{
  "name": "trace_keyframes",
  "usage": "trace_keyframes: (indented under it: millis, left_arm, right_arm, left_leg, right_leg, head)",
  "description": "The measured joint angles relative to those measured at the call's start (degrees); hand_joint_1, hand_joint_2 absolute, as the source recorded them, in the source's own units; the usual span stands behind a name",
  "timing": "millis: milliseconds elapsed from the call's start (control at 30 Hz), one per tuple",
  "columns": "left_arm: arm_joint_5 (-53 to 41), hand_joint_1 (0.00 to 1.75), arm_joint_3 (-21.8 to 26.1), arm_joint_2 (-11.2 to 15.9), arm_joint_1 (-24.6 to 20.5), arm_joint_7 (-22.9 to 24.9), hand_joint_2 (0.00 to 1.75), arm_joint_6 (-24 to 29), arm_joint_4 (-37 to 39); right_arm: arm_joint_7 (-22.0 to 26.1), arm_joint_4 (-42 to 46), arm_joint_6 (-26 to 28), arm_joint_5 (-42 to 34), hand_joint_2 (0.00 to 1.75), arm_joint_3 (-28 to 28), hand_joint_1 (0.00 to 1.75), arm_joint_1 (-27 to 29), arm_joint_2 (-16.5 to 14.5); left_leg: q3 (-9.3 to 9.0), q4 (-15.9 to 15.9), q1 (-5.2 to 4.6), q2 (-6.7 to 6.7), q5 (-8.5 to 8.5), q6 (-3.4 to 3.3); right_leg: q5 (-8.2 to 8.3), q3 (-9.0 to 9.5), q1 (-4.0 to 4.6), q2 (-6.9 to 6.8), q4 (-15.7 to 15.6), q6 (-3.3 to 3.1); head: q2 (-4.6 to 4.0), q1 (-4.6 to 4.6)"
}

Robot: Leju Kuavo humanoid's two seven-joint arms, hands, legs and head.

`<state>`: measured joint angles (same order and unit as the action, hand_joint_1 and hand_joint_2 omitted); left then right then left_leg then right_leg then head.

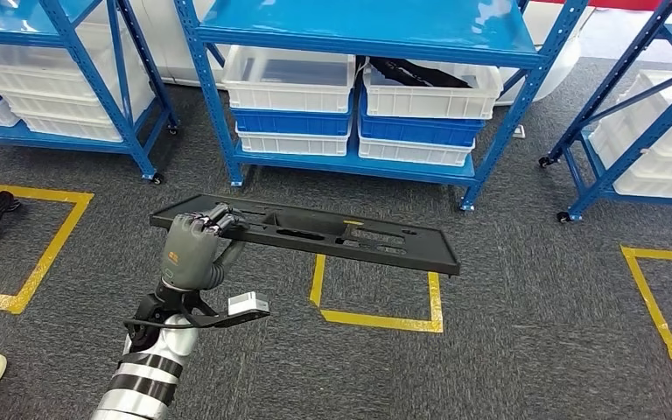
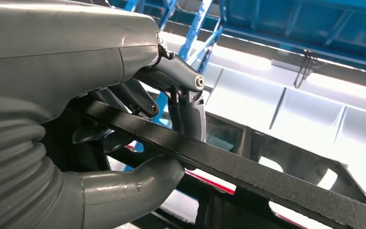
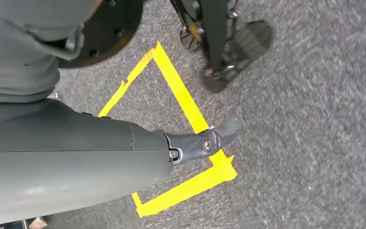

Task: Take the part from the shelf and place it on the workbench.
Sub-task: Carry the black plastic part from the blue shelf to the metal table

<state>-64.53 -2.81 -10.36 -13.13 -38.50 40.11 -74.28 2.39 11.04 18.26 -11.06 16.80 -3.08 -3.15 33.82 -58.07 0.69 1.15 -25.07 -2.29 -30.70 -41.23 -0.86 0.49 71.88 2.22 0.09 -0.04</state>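
The left hand [image 1: 194, 249] grips one end of the long black part [image 1: 315, 234], fingers [image 2: 143, 102] curled over its top edge and thumb [image 2: 138, 183] pressed up from beneath. The part juts out level to the robot's right, held in the air above grey carpet [image 1: 525, 289] and a square of yellow floor tape [image 1: 376, 319]. The right hand [image 3: 76, 157] hangs low over the carpet beside more yellow tape; whether it is loose or clenched I cannot tell. Beyond stand the blue shelves [image 1: 359, 35], stacked with white and blue bins [image 1: 289, 79]
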Motion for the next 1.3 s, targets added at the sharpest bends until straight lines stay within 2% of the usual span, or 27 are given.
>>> trace_keyframes:
  millis: [33, 67, 133, 167, 200, 233, 300, 333, 400, 467, 500, 533, 567, 633, 667, 700, 767, 833, 900, 967, 1033, 1067, 1100, 1133, 1200, 1267, 1300]
  left_arm:
    - [-0.1, 1.75, 0.0, 0.0, 0.1, -0.1, 1.75, 0.0, 0.0]
    - [-0.2, 1.75, 0.1, 0.0, 0.2, -0.2, 1.75, 0.0, 0.0]
    - [-0.3, 1.75, 0.2, 0.0, 0.4, -0.5, 1.75, 0.0, 0.0]
    - [-0.4, 1.75, 0.3, 0.0, 0.4, -0.5, 1.75, 0.0, -0.1]
    - [-0.5, 1.75, 0.3, 0.0, 0.3, -0.6, 1.75, 0.0, -0.3]
    - [-0.7, 1.75, 0.3, 0.0, 0.3, -0.7, 1.75, 0.0, -0.4]
    - [-0.8, 1.75, 0.4, 0.0, 0.3, -0.8, 1.75, 0.0, -0.5]
    - [-0.8, 1.75, 0.4, 0.0, 0.3, -0.9, 1.75, 0.0, -0.6]
    - [-0.7, 1.75, 0.4, 0.0, 0.3, -1.1, 1.75, 0.0, -0.7]
    - [-0.7, 1.75, 0.4, 0.1, 0.4, -1.2, 1.75, 0.0, -0.8]
    - [-0.7, 1.75, 0.5, 0.1, 0.6, -1.2, 1.75, 0.0, -0.8]
    - [-0.7, 1.75, 0.5, 0.2, 0.7, -1.2, 1.75, 0.0, -0.8]
    - [-0.6, 1.75, 0.5, 0.2, 0.9, -1.3, 1.75, 0.0, -0.8]
    - [-0.4, 1.75, 0.5, 0.2, 1.0, -1.3, 1.75, 0.0, -0.8]
    - [-0.4, 1.75, 0.5, 0.2, 1.0, -1.4, 1.75, 0.0, -0.8]
    - [-0.3, 1.75, 0.5, 0.2, 1.0, -1.4, 1.75, 0.0, -0.8]
    - [-0.3, 1.75, 0.5, 0.2, 1.0, -1.4, 1.75, 0.0, -0.9]
    - [-0.2, 1.75, 0.5, 0.1, 1.0, -1.4, 1.75, 0.0, -1.0]
    - [-0.2, 1.75, 0.5, 0.0, 0.9, -1.5, 1.75, 0.0, -1.1]
    - [-0.1, 1.75, 0.6, -0.1, 0.9, -1.5, 1.75, 0.0, -1.2]
    - [-0.1, 1.75, 0.6, -0.2, 1.0, -1.5, 1.75, 0.0, -1.3]
    - [-0.1, 1.75, 0.6, -0.2, 1.0, -1.5, 1.75, 0.0, -1.3]
    - [-0.1, 1.75, 0.6, -0.2, 1.0, -1.5, 1.75, 0.0, -1.3]
    - [-0.1, 1.75, 0.6, -0.2, 1.0, -1.5, 1.75, 0.0, -1.3]
    - [-0.1, 1.75, 0.6, -0.2, 0.9, -1.5, 1.75, 0.0, -1.4]
    - [-0.2, 1.75, 0.5, -0.3, 0.8, -1.5, 1.75, 0.0, -1.5]
    - [-0.2, 1.75, 0.5, -0.4, 0.7, -1.5, 1.75, 0.0, -1.6]
  right_arm:
    - [0.2, 0.0, 0.0, 0.0, 0.0, 0.0, 0.0, 0.0, 0.0]
    - [0.2, 0.0, 0.0, 0.0, 0.0, 0.0, 0.0, 0.0, 0.1]
    - [0.3, 0.0, 0.0, 0.0, 0.0, 0.0, 0.0, 0.0, 0.3]
    - [0.4, 0.0, 0.0, 0.0, 0.0, 0.0, 0.0, -0.1, 0.3]
    - [0.4, 0.0, -0.1, 0.1, 0.0, 0.0, 0.0, -0.2, 0.4]
    - [0.5, 0.0, -0.1, 0.2, 0.0, 0.0, 0.0, -0.2, 0.4]
    - [0.6, 0.0, -0.2, 0.2, 0.0, 0.0, 0.0, -0.3, 0.4]
    - [0.6, 0.0, -0.2, 0.3, 0.0, 0.0, 0.0, -0.2, 0.4]
    - [0.7, 0.0, -0.3, 0.3, 0.0, 0.0, 0.0, -0.2, 0.5]
    - [0.9, 0.0, -0.4, 0.4, 0.0, 0.0, 0.0, -0.2, 0.5]
    - [1.0, 0.0, -0.4, 0.4, 0.0, 0.0, 0.0, -0.2, 0.6]
    - [1.1, 0.0, -0.4, 0.4, 0.0, 0.0, 0.0, -0.2, 0.6]
    - [1.2, 0.0, -0.4, 0.4, 0.0, 0.0, 0.0, -0.1, 0.6]
    - [1.2, 0.0, -0.4, 0.4, 0.0, 0.0, 0.0, 0.0, 0.7]
    - [1.3, 0.0, -0.4, 0.4, 0.0, 0.1, 0.0, 0.1, 0.7]
    - [1.3, 0.0, -0.4, 0.4, 0.0, 0.1, 0.0, 0.0, 0.7]
    - [1.5, 0.0, -0.5, 0.4, 0.0, 0.2, 0.0, -0.1, 0.7]
    - [1.7, 0.0, -0.5, 0.4, 0.0, 0.3, 0.0, 0.1, 0.8]
    - [1.8, 0.0, -0.6, 0.4, 0.0, 0.5, 0.0, 0.2, 0.8]
    - [1.8, 0.0, -0.7, 0.4, 0.0, 0.5, 0.0, 0.1, 0.8]
    - [1.9, 0.0, -0.7, 0.4, 0.0, 0.6, 0.0, 0.1, 0.8]
    - [1.9, 0.0, -0.7, 0.4, 0.0, 0.7, 0.0, 0.1, 0.8]
    - [2.0, 0.0, -0.8, 0.4, 0.0, 0.8, 0.0, 0.2, 0.9]
    - [2.1, 0.0, -0.8, 0.4, 0.0, 0.9, 0.0, 0.2, 1.0]
    - [2.3, 0.0, -0.9, 0.4, 0.0, 0.9, 0.0, 0.1, 1.1]
    - [2.7, 0.0, -0.9, 0.3, 0.0, 1.0, 0.0, 0.0, 1.2]
    - [2.9, 0.0, -0.9, 0.3, 0.0, 1.1, 0.0, 0.0, 1.3]
  left_leg:
    - [0.46, 0.0, -0.01, 0.43, 0.3, 0.04]
    - [0.85, 0.0, 0.0, 0.87, 0.58, 0.14]
    - [1.32, -0.1, 0.02, 1.8, 1.02, 0.49]
    - [1.44, -0.1, -0.1, 2.27, 1.22, 0.74]
    - [1.45, -0.1, -0.21, 2.74, 1.41, 1.03]
    - [1.43, -0.1, -0.34, 3.2, 1.57, 1.32]
    - [1.29, -0.1, -0.43, 4.26, 1.81, 1.97]
    - [1.36, -0.2, -0.32, 4.19, 1.63, 2.35]
    - [2.26, -2.7, -0.08, 2.21, -0.68, 2.99]
    - [4.81, -9.4, 0.05, -0.46, -5.23, 3.27]
    - [6.16, -13.0, 0.07, -1.03, -7.08, 3.33]
    - [6.97, -15.4, 0.07, -1.26, -7.84, 3.33]
    - [6.76, -15.7, 0.07, -1.34, -7.36, 3.27]
    - [3.37, -10.2, 0.13, -1.91, -3.93, 3.0]
    - [1.03, -6.4, 0.25, -3.1, -2.61, 2.84]
    - [-0.66, -3.4, 0.34, -4.21, -1.76, 2.73]
    - [-1.83, -0.9, 0.3, -5.37, -1.73, 2.53]
    - [-1.54, -0.4, 0.21, -4.01, -1.34, 1.95]
    - [-1.35, 0.2, 0.43, -2.62, -0.78, 1.04]
    - [-1.02, 0.4, 0.44, -1.19, -0.47, 0.51]
    - [-0.69, 0.4, 0.35, 0.43, -0.34, 0.44]
    - [-0.59, 0.4, 0.36, 1.18, -0.29, 0.47]
    - [-0.54, 0.4, 0.41, 1.92, -0.25, 0.56]
    - [-0.55, 0.4, 0.47, 2.59, -0.22, 0.71]
    - [-0.6, 0.3, 0.24, 3.79, -0.25, 1.26]
    - [-0.69, 0.3, -0.14, 4.84, -0.19, 1.99]
    - [-0.78, 0.4, -0.19, 5.42, -0.13, 2.35]
  right_leg:
    - [-0.59, -0.4, -0.04, -0.02, 1.8, 0.34]
    - [-0.28, 0.41, -0.1, -0.14, 1.3, 0.86]
    - [1.8, 5.43, -0.23, -1.46, -6.0, 1.92]
    - [2.76, 8.16, -0.15, -2.66, -10.0, 2.03]
    - [3.54, 9.97, 0.02, -3.63, -12.9, 1.9]
    - [3.84, 10.66, 0.19, -4.26, -14.3, 1.48]
    - [4.16, 9.88, 0.4, -3.56, -14.6, 0.37]
    - [4.27, 9.75, 0.09, -2.99, -14.7, -0.24]
    - [4.94, 9.67, -0.38, -1.86, -14.9, -1.44]
    - [5.54, 9.26, -0.35, -0.76, -14.9, -2.26]
    - [5.77, 8.98, -0.2, -0.14, -14.9, -2.49]
    - [5.95, 8.72, -0.06, 0.59, -14.8, -2.54]
    - [6.12, 8.52, 0.03, 1.37, -14.8, -2.52]
    - [6.37, 8.32, 0.07, 2.94, -14.6, -2.39]
    - [6.47, 8.16, 0.09, 3.61, -14.5, -2.28]
    - [6.6, 7.95, 0.12, 4.22, -14.5, -2.07]
    - [6.99, 7.36, 0.11, 5.28, -14.4, -1.44]
    - [7.33, 6.57, 0.09, 5.91, -14.3, -0.68]
    - [6.2, 4.85, 0.34, 4.11, -12.0, -0.44]
    - [3.04, 1.5, 0.39, 1.3, -5.3, -0.7]
    - [0.52, -1.49, 0.05, 0.25, 1.3, -0.4]
    - [0.36, -1.64, -0.14, 0.04, 2.1, 0.04]
    - [1.08, -0.45, -0.33, -0.29, 0.4, 0.66]
    - [2.39, 1.84, -0.52, -0.96, -3.4, 1.3]
    - [4.78, 6.58, -0.55, -3.66, -11.7, 1.87]
    - [5.75, 8.14, -0.22, -4.8, -14.8, 1.24]
    - [5.99, 7.95, -0.01, -4.11, -14.7, 0.8]
  head:
    - [0.0, 0.03]
    - [0.0, 0.08]
    - [0.0, 0.14]
    - [0.0, 0.12]
    - [0.0, 0.04]
    - [0.0, 0.0]
    - [0.0, -0.2]
    - [0.0, -0.23]
    - [0.0, -0.45]
    - [0.0, -0.63]
    - [0.0, -0.66]
    - [0.0, -0.67]
    - [0.0, -0.66]
    - [0.0, -0.68]
    - [0.0, -0.66]
    - [0.0, -0.63]
    - [0.0, -0.74]
    - [0.0, -0.92]
    - [0.0, -0.64]
    - [0.0, -0.24]
    - [0.0, -0.12]
    - [0.0, -0.1]
    - [0.0, -0.09]
    - [0.0, -0.07]
    - [0.0, -0.02]
    - [0.0, -0.12]
    - [0.0, -0.2]
